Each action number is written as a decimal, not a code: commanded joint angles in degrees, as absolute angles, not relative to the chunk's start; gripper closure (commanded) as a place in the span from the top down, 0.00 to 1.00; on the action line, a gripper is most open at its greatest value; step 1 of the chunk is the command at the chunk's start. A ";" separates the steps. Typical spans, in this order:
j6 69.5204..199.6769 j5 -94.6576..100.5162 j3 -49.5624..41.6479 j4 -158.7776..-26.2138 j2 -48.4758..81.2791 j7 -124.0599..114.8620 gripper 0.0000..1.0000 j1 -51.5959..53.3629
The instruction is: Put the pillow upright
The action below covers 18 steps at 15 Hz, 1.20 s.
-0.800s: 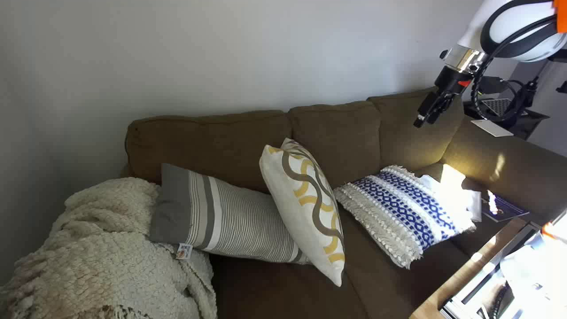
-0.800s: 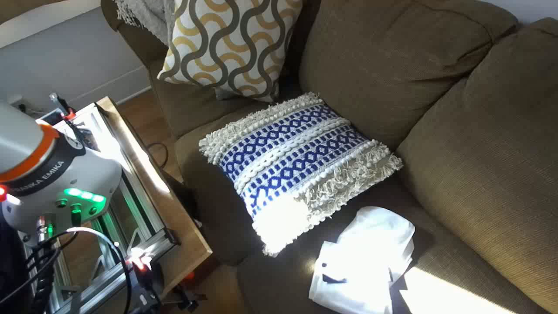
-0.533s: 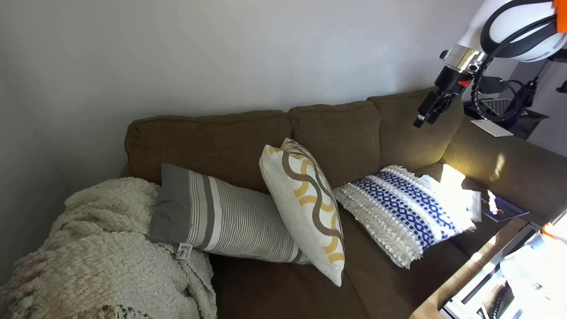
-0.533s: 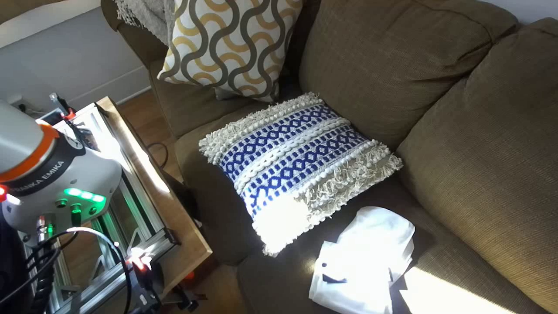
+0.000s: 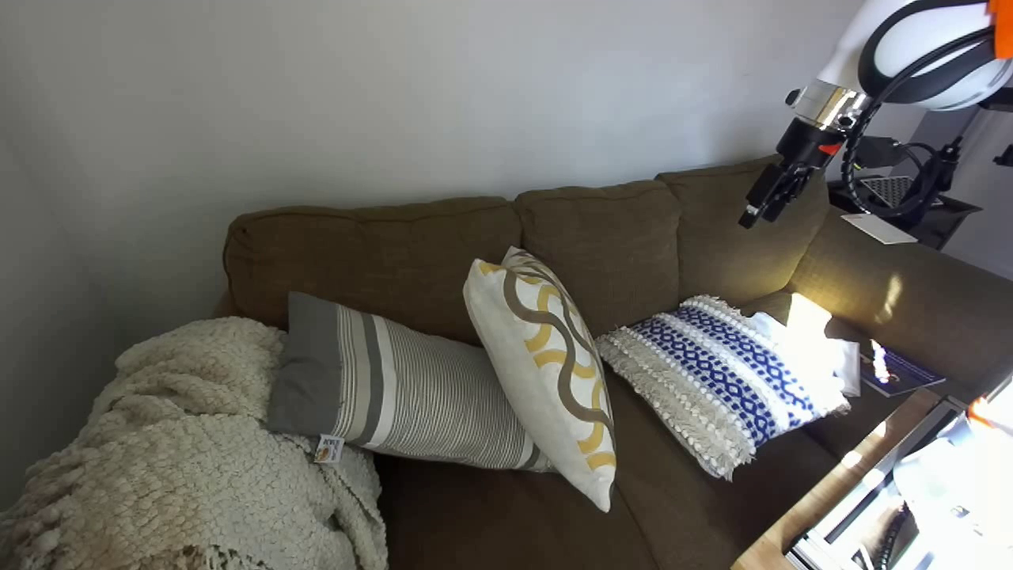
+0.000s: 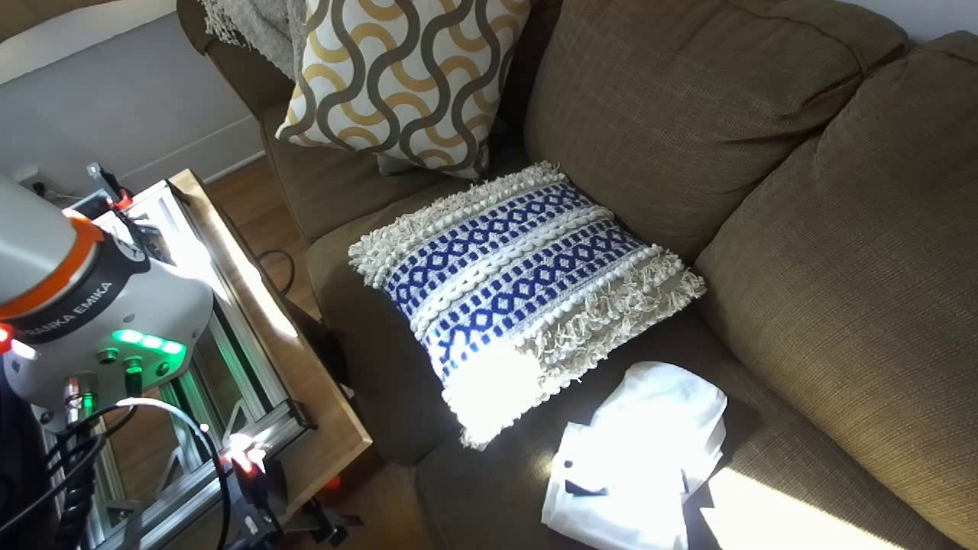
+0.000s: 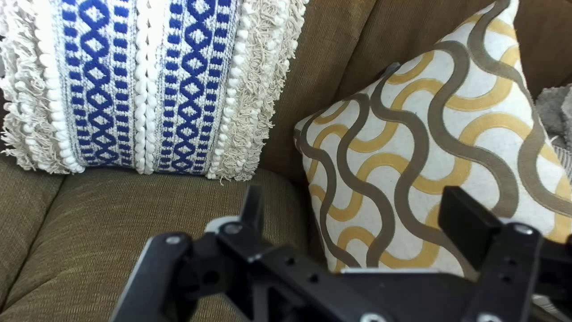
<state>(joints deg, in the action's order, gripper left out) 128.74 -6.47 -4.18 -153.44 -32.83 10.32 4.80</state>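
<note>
Blue and white yarn, woven in rows of diamonds and small blocks, covers the pillow (image 6: 504,267), with shaggy cream fringe at two opposite ends and a braided white band across the middle. It lies patterned side up on the sofa (image 6: 382,359), just beside the back cushions (image 6: 672,122), one corner bleached by sun (the weave there is lost to me in the glare). The gripper (image 5: 758,215) hangs in the air well apart from it, and in the wrist view its fingers (image 7: 464,219) stand wide apart, holding nothing. That view also shows a strip of sofa between the pillow and the swirl pillow (image 7: 402,165), which seem to meet in both exterior views. A grey striped pillow (image 5: 427,388) appears nearly whole in an exterior view, along with a dark booklet (image 5: 906,372). The lettering and green lights of the robot's base (image 6: 160,305) show in an exterior view, where a white bundle (image 6: 642,451) lies in plain sight near the pillow.
</note>
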 commanded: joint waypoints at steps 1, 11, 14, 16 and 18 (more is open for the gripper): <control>128.56 -6.68 -3.85 -153.34 -32.84 10.45 1.00 4.47; 123.39 -3.99 -14.72 -134.74 -8.07 31.15 1.00 -0.72; 119.16 -6.00 -16.97 -126.76 1.90 37.84 1.00 -4.75; 114.99 -7.70 -17.32 -120.96 8.91 42.60 1.00 -8.39; 110.25 -8.36 -16.83 -114.82 15.41 44.77 1.00 -12.47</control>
